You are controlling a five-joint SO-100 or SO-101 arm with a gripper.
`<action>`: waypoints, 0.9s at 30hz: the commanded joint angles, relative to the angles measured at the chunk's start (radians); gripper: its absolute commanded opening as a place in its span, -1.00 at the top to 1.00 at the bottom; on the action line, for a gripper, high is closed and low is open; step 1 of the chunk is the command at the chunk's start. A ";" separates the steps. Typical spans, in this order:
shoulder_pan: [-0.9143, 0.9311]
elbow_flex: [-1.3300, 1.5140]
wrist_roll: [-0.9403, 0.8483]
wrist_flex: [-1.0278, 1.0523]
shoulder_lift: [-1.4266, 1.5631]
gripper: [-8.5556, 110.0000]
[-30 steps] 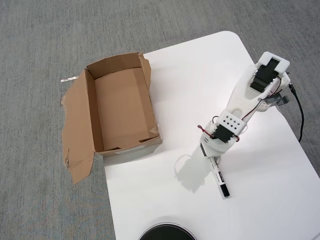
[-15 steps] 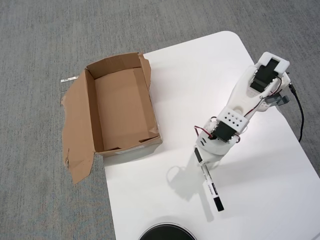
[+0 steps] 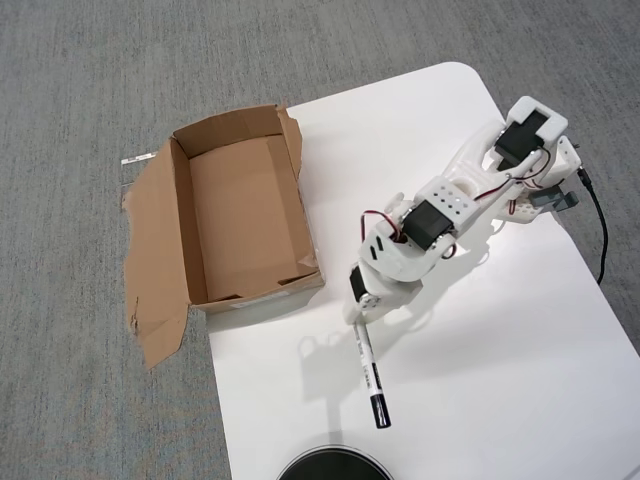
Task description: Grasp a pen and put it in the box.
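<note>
one overhead view shows the scene. the white arm (image 3: 470, 190) reaches from its base at about 2 o'clock toward the picture's middle, across a white table (image 3: 520, 380) that fills the lower right. the gripper (image 3: 358, 312) sits just below centre, clenched on the pen (image 3: 369, 372), gripping its upper end; the white barrel with dark print slants away toward 6 o'clock and ends in a black cap. the pen's shadow lies apart from it on the table toward 8 o'clock, so the pen appears lifted clear of the surface. the box (image 3: 242, 218) lies at about 9 o'clock from the gripper, near but not touching, open side up, its ragged flaps spread over the table edge onto grey carpet (image 3: 80, 80). a black round object (image 3: 330, 466) peeks in at 6 o'clock, cut by the frame. a black cable (image 3: 600, 225) runs down from the arm's base at 3 o'clock.
</note>
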 commanded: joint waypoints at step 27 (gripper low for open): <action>0.420 -0.367 -0.177 -0.006 0.023 0.85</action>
